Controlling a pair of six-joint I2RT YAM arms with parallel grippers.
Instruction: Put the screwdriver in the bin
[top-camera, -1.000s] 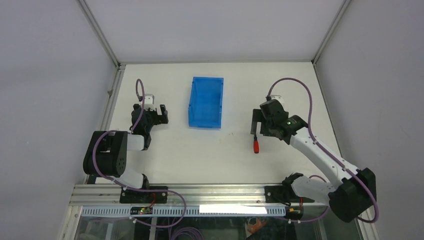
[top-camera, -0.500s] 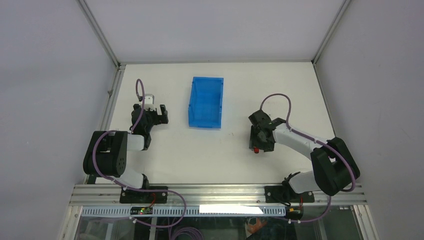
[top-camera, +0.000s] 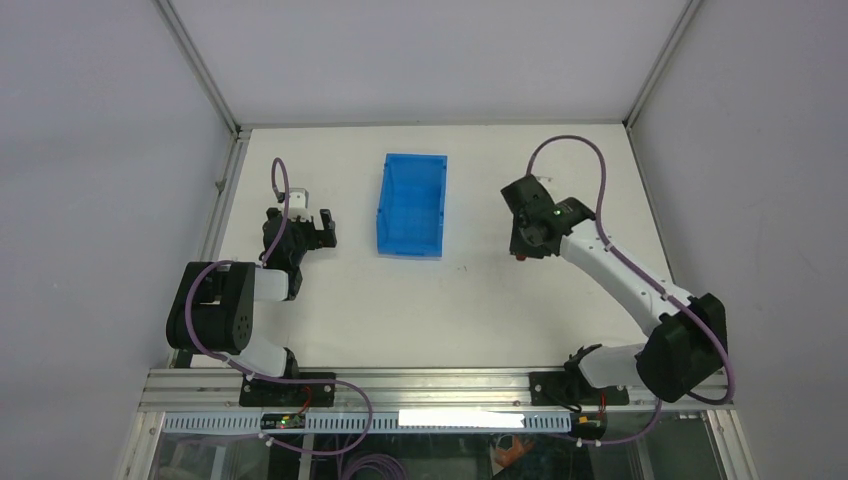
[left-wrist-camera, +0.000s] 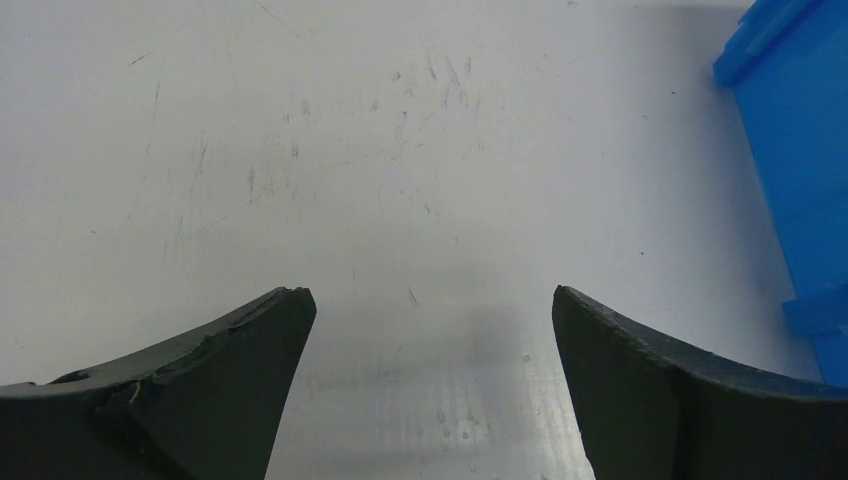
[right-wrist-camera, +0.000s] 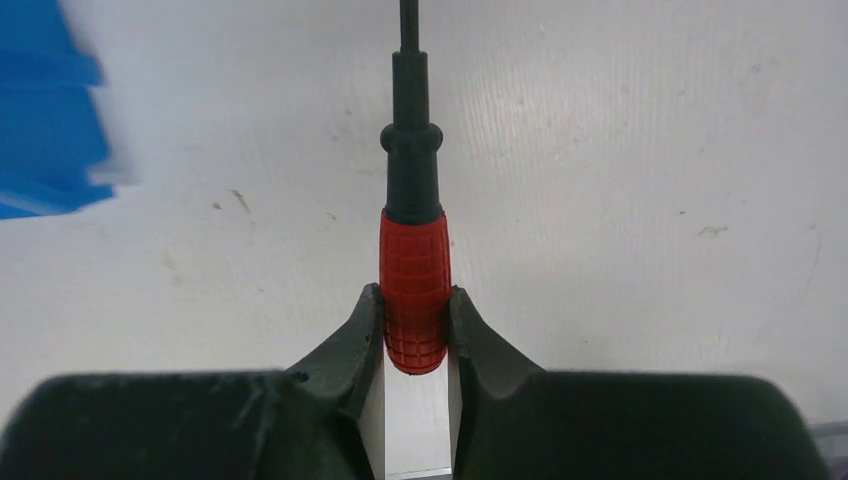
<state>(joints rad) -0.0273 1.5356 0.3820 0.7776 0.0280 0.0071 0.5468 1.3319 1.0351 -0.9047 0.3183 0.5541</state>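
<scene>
Clamping the screwdriver (right-wrist-camera: 413, 240) by the lower part of its red handle, the right gripper (right-wrist-camera: 413, 298) has one dark finger pressed against each side of the grip. In the right wrist view the black collar and thin shaft run straight away from the fingers and leave the top of the frame, so the tip is out of sight. The scuffed white table (top-camera: 450, 300) lies behind the tool; whether the tool touches it cannot be told.

From above, both arm bases sit at the near edge of the table. The right arm reaches forward and a little to the left, and its gripper sits over the right half of the table with only a speck of red showing beneath it. The left gripper (left-wrist-camera: 430, 298) is held low over the left side, its jaws spread wide with nothing but bare tabletop between them.

Between the two grippers and slightly farther back stands the bright blue bin (top-camera: 385, 205), its long sides running away from the arms. The screwdriver is outside it, to its right and well apart; a blurred blue corner shows at the left edge of the right wrist view. The bin's wall also fills the right edge of the left wrist view.
</scene>
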